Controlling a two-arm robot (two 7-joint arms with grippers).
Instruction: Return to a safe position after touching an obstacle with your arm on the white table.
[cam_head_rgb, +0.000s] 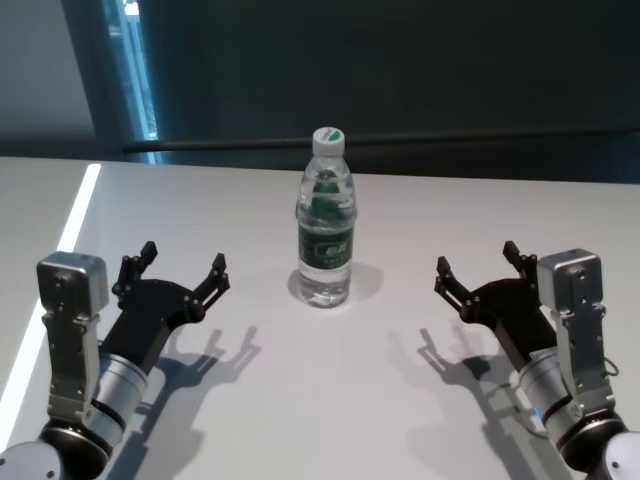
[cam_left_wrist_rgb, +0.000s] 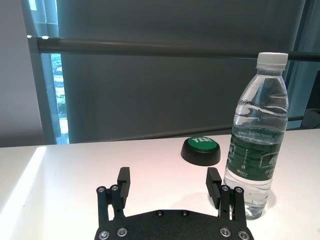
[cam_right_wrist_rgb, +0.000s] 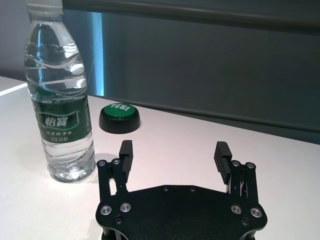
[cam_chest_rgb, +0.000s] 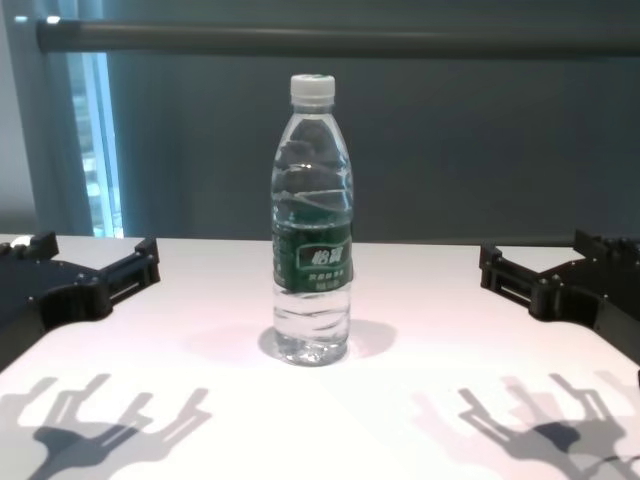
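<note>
White table (cam_head_rgb: 400, 200) runs wide under a dark wall, giving both arms room to hold off. Both arms sit low near the tabletop's near edge, well apart from the obstacle between them, which I judge a safe stance. That obstacle (cam_head_rgb: 326, 220) stands upright mid-table. Left gripper (cam_head_rgb: 182, 270) and right gripper (cam_head_rgb: 478, 264) hover with fingers spread, holding nothing. Toward the far edge sits a green button (cam_left_wrist_rgb: 200, 150).

Premises appear to be a robotics test lab or office: a bare white table (cam_head_rgb: 400, 400) stands against a dark shaded window wall (cam_left_wrist_rgb: 150, 90) crossed by a horizontal rail (cam_left_wrist_rgb: 150, 48), with a green push-button (cam_right_wrist_rgb: 119, 118) on the tabletop.
</note>
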